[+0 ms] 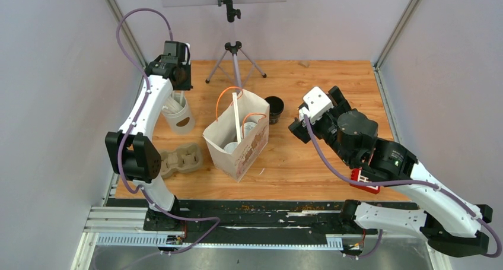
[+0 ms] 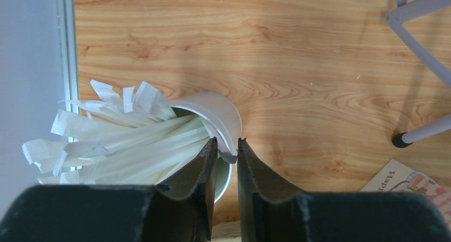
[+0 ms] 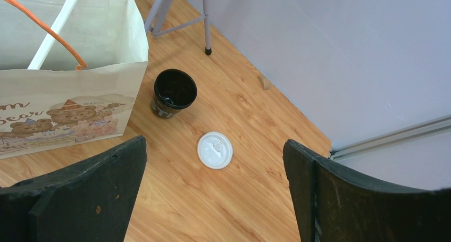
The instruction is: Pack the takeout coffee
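Note:
One black paper cup (image 1: 274,108) stands open and lidless on the table just right of the paper bag (image 1: 240,157). The right wrist view shows this cup (image 3: 174,92) with a round white lid (image 3: 215,150) lying flat beside it. Two white-lidded cups (image 1: 250,127) sit inside the bag. My right gripper (image 3: 214,142) hovers wide open above the loose lid, holding nothing. My left gripper (image 2: 227,141) hangs over the white cup of straws (image 2: 220,111). Its jaws are close together, with the cup's rim in the narrow gap. I cannot tell whether it is pinched.
A brown pulp carrier tray (image 1: 181,160) lies left of the bag. One wrapped straw (image 1: 236,118) stands in the bag between its orange handles. A tripod (image 1: 235,62) stands at the back. Walls close in the table on both sides.

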`<move>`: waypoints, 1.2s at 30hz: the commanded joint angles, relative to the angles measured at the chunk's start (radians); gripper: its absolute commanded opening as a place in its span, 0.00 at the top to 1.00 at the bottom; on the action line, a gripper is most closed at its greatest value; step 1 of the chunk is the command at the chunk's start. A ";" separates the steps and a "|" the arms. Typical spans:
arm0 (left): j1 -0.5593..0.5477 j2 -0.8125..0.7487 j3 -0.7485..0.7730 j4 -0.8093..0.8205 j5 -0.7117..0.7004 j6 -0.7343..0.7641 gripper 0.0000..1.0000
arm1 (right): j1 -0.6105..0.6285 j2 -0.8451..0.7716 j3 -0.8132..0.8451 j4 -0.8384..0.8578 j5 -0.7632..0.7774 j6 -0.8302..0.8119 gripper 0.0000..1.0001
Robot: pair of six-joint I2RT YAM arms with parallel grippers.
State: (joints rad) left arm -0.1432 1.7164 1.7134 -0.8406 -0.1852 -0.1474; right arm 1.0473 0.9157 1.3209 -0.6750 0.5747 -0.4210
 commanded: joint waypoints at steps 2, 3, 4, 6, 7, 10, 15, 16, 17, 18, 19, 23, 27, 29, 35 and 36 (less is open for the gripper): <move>0.000 -0.029 0.013 0.016 -0.037 0.052 0.78 | -0.003 0.007 -0.001 0.036 0.021 -0.010 0.00; 0.001 -0.030 0.022 0.006 -0.034 0.053 0.81 | -0.002 0.009 0.000 0.037 0.019 -0.008 0.00; 0.002 -0.031 0.031 -0.003 -0.032 0.053 0.83 | -0.003 0.011 0.000 0.037 0.018 -0.008 0.00; 0.001 -0.037 0.051 -0.026 -0.026 0.046 0.86 | -0.003 0.013 0.002 0.037 0.015 -0.006 0.00; 0.001 -0.040 0.064 -0.039 -0.017 0.045 0.88 | -0.003 0.014 0.003 0.038 0.013 -0.007 0.00; 0.001 -0.035 0.120 -0.104 0.004 0.031 0.91 | -0.003 0.011 0.003 0.040 0.009 -0.007 0.00; 0.001 -0.036 0.213 -0.207 0.035 0.005 0.92 | -0.003 0.001 -0.007 0.050 0.004 -0.001 0.00; 0.001 -0.041 0.230 -0.221 0.039 0.000 0.92 | -0.003 -0.002 -0.012 0.054 0.002 0.000 0.00; 0.000 -0.046 0.247 -0.232 0.047 -0.006 0.92 | -0.003 -0.005 -0.016 0.056 0.000 0.002 0.00; 0.000 -0.054 0.263 -0.246 0.055 -0.010 0.92 | -0.003 -0.006 -0.018 0.057 -0.002 0.002 0.00; 0.000 -0.059 0.291 -0.259 0.061 -0.014 0.92 | -0.003 -0.005 -0.020 0.056 -0.005 0.001 0.00; 0.001 -0.067 0.405 -0.334 0.104 -0.036 0.93 | -0.003 0.001 -0.017 0.055 -0.013 -0.010 0.00; -0.001 -0.124 0.428 -0.357 0.240 -0.102 0.97 | -0.003 0.007 -0.019 0.067 -0.013 -0.020 0.00; -0.001 -0.183 0.384 -0.335 0.280 -0.128 0.97 | -0.003 0.015 -0.012 0.070 -0.019 -0.017 0.00; -0.001 -0.312 0.419 -0.318 0.314 -0.130 0.98 | -0.003 0.039 0.007 0.073 -0.040 -0.011 0.00; -0.002 -0.321 0.440 -0.315 0.331 -0.133 0.97 | -0.003 0.043 0.009 0.073 -0.043 -0.013 0.00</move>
State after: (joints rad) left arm -0.1432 1.4651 2.0842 -1.1797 0.0639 -0.2493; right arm 1.0458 0.9470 1.3003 -0.6460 0.5495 -0.4252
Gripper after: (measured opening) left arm 0.032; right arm 0.997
